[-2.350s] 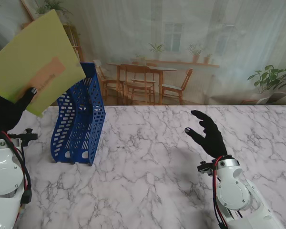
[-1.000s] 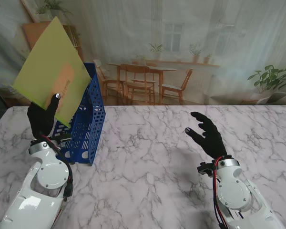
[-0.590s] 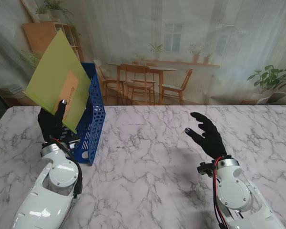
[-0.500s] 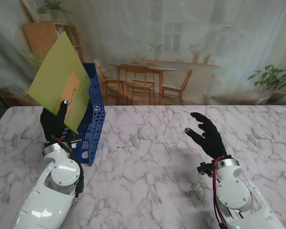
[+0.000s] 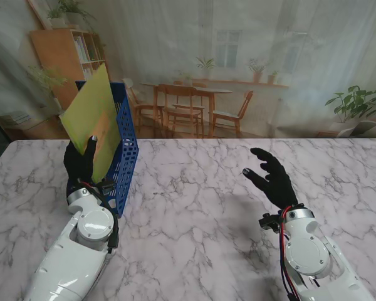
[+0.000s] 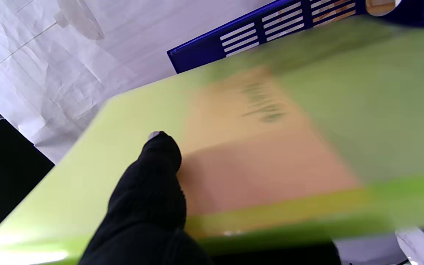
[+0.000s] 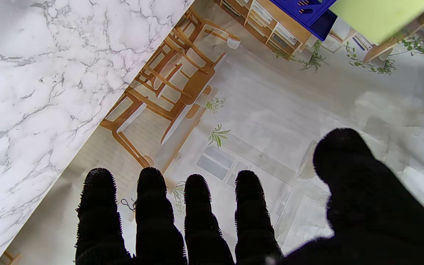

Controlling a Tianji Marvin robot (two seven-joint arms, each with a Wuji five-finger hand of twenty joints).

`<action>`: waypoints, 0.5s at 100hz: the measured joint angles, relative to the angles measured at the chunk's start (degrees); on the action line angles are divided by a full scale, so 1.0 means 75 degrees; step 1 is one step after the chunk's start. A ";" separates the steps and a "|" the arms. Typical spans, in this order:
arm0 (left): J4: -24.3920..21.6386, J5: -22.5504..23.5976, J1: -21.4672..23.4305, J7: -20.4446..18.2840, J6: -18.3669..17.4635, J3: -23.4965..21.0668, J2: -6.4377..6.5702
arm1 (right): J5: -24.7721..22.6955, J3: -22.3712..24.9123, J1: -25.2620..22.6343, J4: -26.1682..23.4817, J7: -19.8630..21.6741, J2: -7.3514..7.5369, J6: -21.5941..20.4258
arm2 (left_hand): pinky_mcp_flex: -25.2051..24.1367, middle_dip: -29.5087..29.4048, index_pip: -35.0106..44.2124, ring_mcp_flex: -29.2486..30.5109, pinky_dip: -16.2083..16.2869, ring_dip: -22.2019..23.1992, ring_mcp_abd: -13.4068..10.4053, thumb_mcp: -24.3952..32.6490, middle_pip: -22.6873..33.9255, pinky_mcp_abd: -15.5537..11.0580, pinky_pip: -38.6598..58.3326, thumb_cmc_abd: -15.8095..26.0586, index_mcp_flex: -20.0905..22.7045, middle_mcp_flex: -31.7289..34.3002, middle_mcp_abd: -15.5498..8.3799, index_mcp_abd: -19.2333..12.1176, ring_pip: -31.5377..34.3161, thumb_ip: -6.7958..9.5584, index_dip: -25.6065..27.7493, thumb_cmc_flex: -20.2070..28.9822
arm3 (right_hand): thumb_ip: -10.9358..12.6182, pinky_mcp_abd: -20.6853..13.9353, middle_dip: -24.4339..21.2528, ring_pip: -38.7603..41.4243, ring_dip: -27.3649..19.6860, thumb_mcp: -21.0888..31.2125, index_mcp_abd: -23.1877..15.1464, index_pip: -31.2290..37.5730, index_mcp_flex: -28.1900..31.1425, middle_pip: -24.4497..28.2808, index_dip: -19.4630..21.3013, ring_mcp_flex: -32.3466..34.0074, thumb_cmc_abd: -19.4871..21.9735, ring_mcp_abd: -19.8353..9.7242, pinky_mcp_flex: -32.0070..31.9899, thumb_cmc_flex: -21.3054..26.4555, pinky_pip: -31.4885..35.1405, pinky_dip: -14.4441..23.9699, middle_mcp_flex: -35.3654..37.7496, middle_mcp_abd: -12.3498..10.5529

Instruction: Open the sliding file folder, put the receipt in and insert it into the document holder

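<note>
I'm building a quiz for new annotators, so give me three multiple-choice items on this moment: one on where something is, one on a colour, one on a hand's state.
1. Where does the document holder stand on the table in the stand's view?
A. on the left side
B. in the middle
C. on the right side

2. What colour is the file folder?
A. red
B. yellow-green
C. white

3. What is the right hand doing?
A. gripping the folder
B. pressing on the holder
C. open, holding nothing

Answers:
1. A, the blue holder stands at the table's left, by the left hand.
2. B, the sheet shows yellow-green in both the stand and left wrist views, with an orange receipt visible through it.
3. C, its fingers are spread above bare marble, well apart from the holder.
</note>
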 measured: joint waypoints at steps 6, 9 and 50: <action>0.0040 -0.0043 -0.0001 -0.0038 -0.0009 0.0010 -0.0009 | -0.0001 -0.0002 0.0002 0.0002 0.0000 0.0000 0.0004 | -0.0447 -0.0002 -0.0421 -0.0498 0.0001 0.0000 0.0039 -0.0167 -0.0075 -0.0013 -0.0365 0.0167 -0.0420 -0.0624 0.0000 0.0083 -0.0205 0.0009 -0.0044 -0.0360 | 0.0000 -0.0001 0.0000 0.0000 0.0000 0.0000 0.0000 0.0000 0.0000 0.0001 0.0000 0.0000 0.0000 0.0000 0.0000 0.0002 0.0000 0.0001 0.0000 0.0000; 0.0053 -0.0065 -0.0001 -0.0065 -0.0023 0.0010 -0.0010 | -0.0001 -0.0002 0.0003 0.0002 0.0000 0.0000 0.0004 | -0.0733 -0.0066 -0.0651 -0.0792 0.0001 0.0000 0.0043 -0.0248 -0.0166 -0.0038 -0.0595 0.0167 -0.0706 -0.1055 0.0000 0.0091 -0.0349 0.0009 -0.0122 -0.0481 | 0.0000 -0.0003 0.0000 0.0000 0.0001 0.0000 0.0000 0.0000 0.0000 0.0001 0.0000 0.0000 0.0000 0.0000 0.0000 0.0070 0.0000 0.0001 0.0000 0.0000; -0.0576 0.0487 0.0224 -0.1288 -0.0223 -0.0345 0.0223 | -0.0011 0.0005 0.0005 0.0017 -0.0008 0.0000 -0.0006 | -0.2341 -0.0277 -0.1616 -0.2984 -0.0086 -0.0038 0.0055 -0.0361 -0.0603 0.0170 -0.1925 0.0154 -0.2112 -0.3477 -0.0131 -0.0018 -0.1167 0.0010 -0.0336 -0.1150 | 0.0000 -0.0004 0.0001 0.0000 0.0001 0.0000 0.0000 0.0000 0.0000 0.0002 0.0000 0.0000 0.0000 -0.0001 0.0000 0.0080 0.0000 0.0007 0.0000 0.0000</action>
